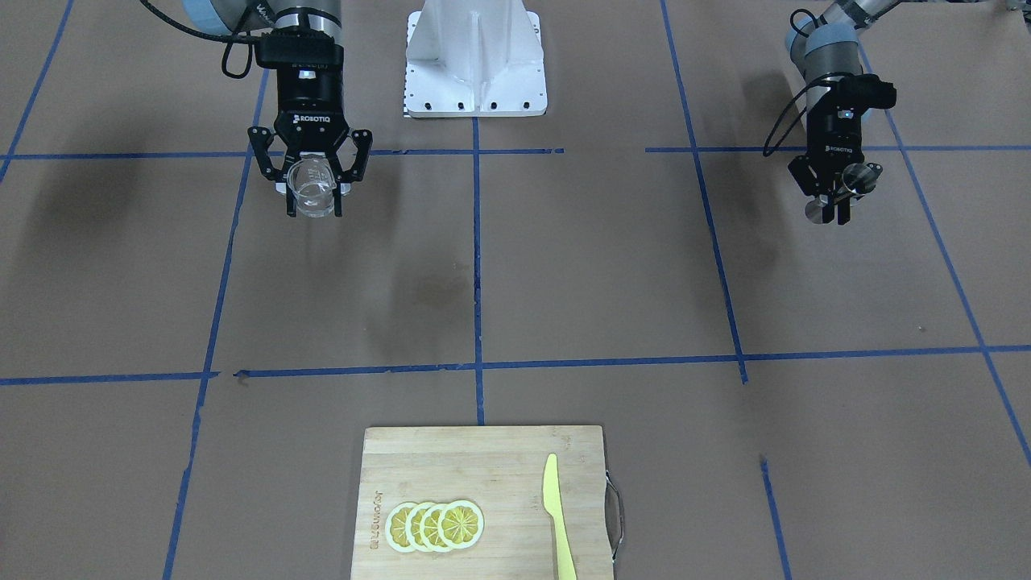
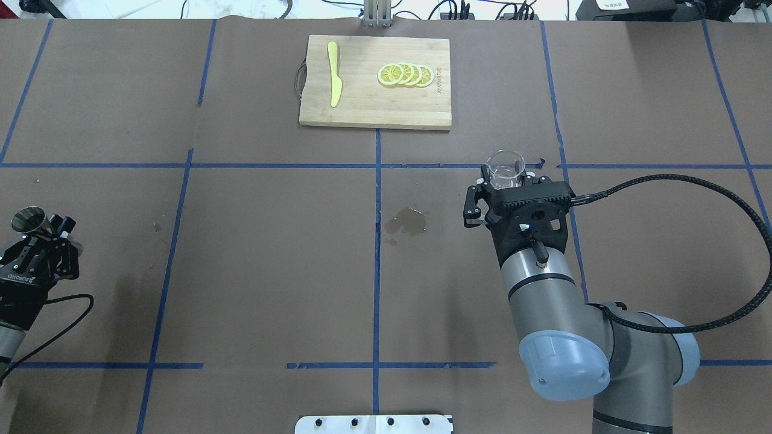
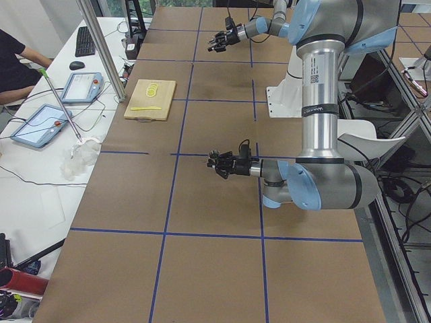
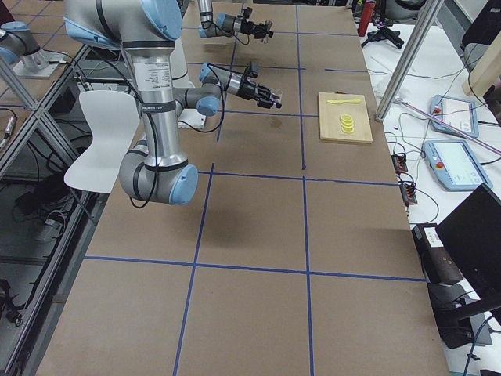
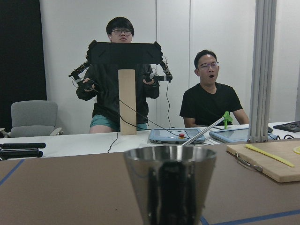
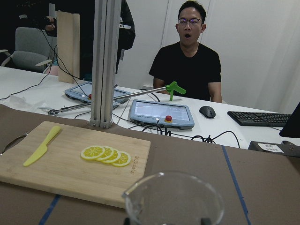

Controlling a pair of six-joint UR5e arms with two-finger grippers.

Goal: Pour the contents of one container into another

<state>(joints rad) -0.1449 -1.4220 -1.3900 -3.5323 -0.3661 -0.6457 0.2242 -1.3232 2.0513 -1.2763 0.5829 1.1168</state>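
Note:
The clear glass cup (image 1: 312,196) sits upright between the fingers of my right gripper (image 1: 313,211), which is shut on it and holds it above the table on the robot's right. From overhead the cup (image 2: 505,166) pokes out ahead of that gripper (image 2: 505,184), and its rim (image 6: 173,197) fills the bottom of the right wrist view. My left gripper (image 1: 834,211) is shut on the steel jigger (image 1: 860,176), raised over the table's far left side. The jigger (image 2: 27,220) shows beside that gripper (image 2: 47,232); its cone (image 5: 168,180) is close up in the left wrist view.
A bamboo cutting board (image 2: 374,111) lies at the table's far edge with lemon slices (image 2: 405,74) and a yellow knife (image 2: 333,81) on it. A dark wet stain (image 2: 407,222) marks the paper near the middle. Two people are beyond the far edge, behind tablets.

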